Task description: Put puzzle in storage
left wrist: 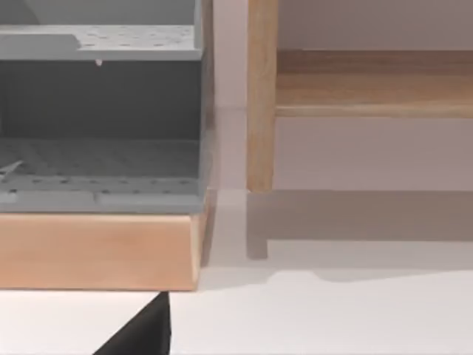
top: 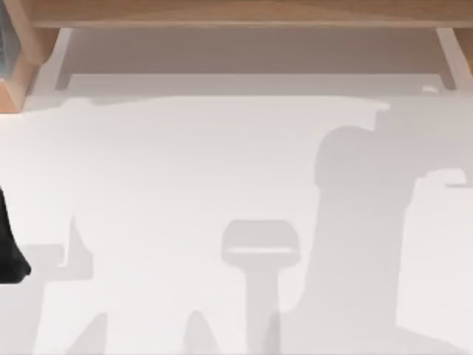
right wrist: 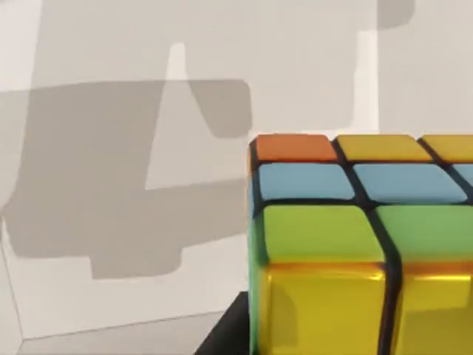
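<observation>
The puzzle (right wrist: 347, 237) is a colour cube with orange, yellow, blue and green tiles. It hangs close to the right wrist camera, well above the white table (right wrist: 111, 148), and a dark part of my right gripper (right wrist: 225, 333) shows beside its lower edge. The storage (left wrist: 100, 118) is a grey unit with perforated shelves in a wooden frame, seen straight ahead in the left wrist view and at the top view's far left corner (top: 6, 37). My left arm (top: 9, 251) sits at the table's left edge, and a dark tip of its gripper (left wrist: 144, 333) shows just short of the storage.
A wooden shelf (top: 236, 15) runs along the back of the table, with a wooden post (left wrist: 261, 96) beside the storage. Shadows of the arms fall across the white tabletop (top: 185, 170).
</observation>
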### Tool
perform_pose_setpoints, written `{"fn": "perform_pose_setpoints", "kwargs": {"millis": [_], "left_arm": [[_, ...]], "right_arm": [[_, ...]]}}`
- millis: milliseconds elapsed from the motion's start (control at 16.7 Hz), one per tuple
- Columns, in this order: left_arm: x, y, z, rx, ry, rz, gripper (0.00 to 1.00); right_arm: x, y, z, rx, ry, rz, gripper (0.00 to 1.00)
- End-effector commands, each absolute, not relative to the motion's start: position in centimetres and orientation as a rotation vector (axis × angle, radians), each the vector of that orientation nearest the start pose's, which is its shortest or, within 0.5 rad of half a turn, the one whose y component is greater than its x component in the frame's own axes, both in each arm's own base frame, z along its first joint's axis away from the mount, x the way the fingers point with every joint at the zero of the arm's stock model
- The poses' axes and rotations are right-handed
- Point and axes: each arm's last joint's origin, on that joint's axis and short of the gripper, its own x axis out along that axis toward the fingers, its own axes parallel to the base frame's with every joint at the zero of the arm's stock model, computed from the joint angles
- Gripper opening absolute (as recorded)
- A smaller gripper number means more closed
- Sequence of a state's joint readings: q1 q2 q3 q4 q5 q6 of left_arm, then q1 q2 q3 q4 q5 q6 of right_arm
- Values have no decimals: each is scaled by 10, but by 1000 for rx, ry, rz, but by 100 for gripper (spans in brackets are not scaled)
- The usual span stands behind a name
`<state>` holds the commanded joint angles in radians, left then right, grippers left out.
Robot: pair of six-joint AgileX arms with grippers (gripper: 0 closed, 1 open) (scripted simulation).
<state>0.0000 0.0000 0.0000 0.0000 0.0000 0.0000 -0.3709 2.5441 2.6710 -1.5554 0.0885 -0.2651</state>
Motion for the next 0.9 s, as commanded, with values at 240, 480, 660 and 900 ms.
{"fn": "perform_pose_setpoints", "kwargs": {"millis": [240, 480, 660, 900], "left_arm": [[106, -1, 160, 0, 0, 0, 100], [106, -1, 160, 0, 0, 0, 100], [106, -1, 160, 0, 0, 0, 100], [106, -1, 160, 0, 0, 0, 100]], "right_arm": [[473, -180, 185, 10, 1566, -13, 0], [474, -180, 182, 11, 1569, -3, 0], [474, -180, 182, 11, 1569, -3, 15], [474, -180, 182, 11, 1569, -3, 45]]}}
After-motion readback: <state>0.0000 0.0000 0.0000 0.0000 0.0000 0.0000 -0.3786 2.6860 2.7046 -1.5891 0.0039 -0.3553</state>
